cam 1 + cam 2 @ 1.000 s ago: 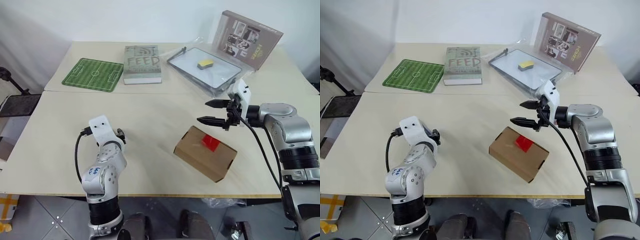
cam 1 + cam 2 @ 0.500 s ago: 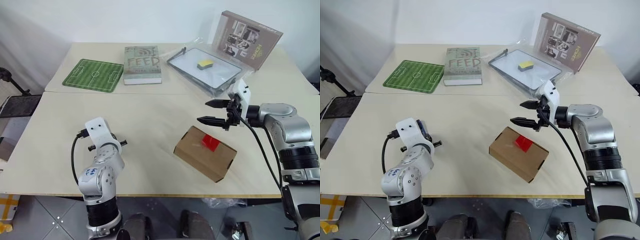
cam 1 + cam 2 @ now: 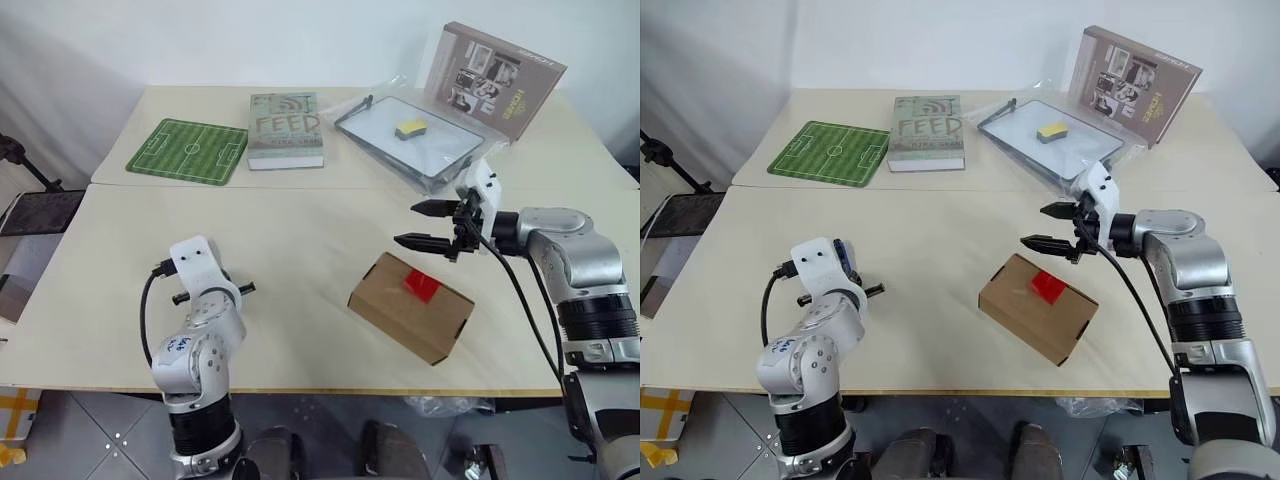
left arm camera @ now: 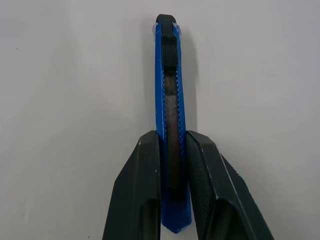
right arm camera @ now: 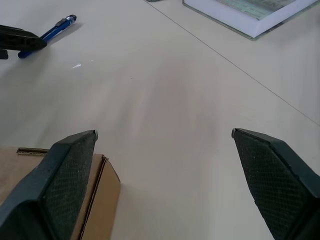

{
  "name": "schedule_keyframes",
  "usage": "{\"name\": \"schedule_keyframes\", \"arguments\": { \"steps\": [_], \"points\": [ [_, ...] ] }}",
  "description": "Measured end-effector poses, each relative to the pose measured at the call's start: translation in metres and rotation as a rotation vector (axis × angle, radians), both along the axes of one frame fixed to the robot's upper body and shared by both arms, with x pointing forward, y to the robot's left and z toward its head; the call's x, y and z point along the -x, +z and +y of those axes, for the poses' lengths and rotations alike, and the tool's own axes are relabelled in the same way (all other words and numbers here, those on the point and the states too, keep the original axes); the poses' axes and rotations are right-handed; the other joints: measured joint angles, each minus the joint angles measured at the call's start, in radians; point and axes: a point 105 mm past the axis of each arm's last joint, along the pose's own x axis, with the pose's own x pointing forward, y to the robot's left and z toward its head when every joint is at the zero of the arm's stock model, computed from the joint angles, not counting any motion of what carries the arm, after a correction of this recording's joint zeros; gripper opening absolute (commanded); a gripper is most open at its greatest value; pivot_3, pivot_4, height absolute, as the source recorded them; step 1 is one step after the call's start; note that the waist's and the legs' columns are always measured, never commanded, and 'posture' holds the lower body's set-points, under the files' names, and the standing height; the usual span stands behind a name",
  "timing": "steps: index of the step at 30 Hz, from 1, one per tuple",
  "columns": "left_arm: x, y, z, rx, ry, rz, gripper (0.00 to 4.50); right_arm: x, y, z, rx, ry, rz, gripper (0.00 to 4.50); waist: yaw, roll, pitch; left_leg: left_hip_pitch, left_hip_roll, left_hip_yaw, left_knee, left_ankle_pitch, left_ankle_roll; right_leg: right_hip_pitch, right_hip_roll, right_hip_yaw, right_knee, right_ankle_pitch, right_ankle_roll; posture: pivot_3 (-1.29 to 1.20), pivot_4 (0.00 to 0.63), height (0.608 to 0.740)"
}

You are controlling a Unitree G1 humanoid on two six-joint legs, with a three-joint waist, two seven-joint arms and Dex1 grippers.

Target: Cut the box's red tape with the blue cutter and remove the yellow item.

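The box point(image 3: 410, 305), a closed brown carton, lies on the near table right of centre, with the red tape point(image 3: 420, 286) across its top seam. The yellow item is in plain view. The blue cutter point(image 4: 169, 100) lies flat on the table at the near left, and my left gripper point(image 4: 171, 136) is shut on its rear half, one finger against each side. In the right wrist view the cutter point(image 5: 50, 33) sticks out past the left fingers point(image 5: 20, 42). My right gripper point(image 3: 405, 223) hovers open just behind and above the box, holding nothing.
At the back stand a green football-pitch mat point(image 3: 187, 150), a grey book point(image 3: 285, 128), a dark tray in a plastic bag point(image 3: 440, 160) carrying a small yellow sponge-like block point(image 3: 410, 127), and a printed picture box point(image 3: 495, 78). A seam point(image 3: 300, 187) joins the two tables.
My left gripper's fingers have closed in on the blue cutter and its wrist has tipped slightly. The right arm and the box have stayed put.
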Motion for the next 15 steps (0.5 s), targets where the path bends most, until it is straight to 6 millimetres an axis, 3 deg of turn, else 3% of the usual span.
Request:
{"name": "schedule_keyframes", "arguments": {
  "steps": [9, 15],
  "points": [
    [0.003, 0.005, 0.007, -0.011, -0.124, -0.006, 0.49, 0.010, 0.011, 0.012, -0.001, 0.039, -0.027, 4.50, 0.000, 0.001, 0.000, 0.000, 0.000, 0.000, -0.001, 0.000, -0.001, -0.001, 0.000, 0.000, 0.000, 0.000, 0.000, 0.00, 0.150, 0.740],
    [0.019, 0.011, 0.012, -0.147, -0.525, 0.018, 0.49, 0.024, 0.020, 0.020, 0.023, 0.080, -0.039, 4.50, -0.002, 0.001, 0.001, -0.001, 0.001, -0.001, -0.001, -0.002, -0.003, -0.002, 0.000, 0.000, 0.000, -0.001, -0.001, 0.00, 0.150, 0.740]
  ]
}}
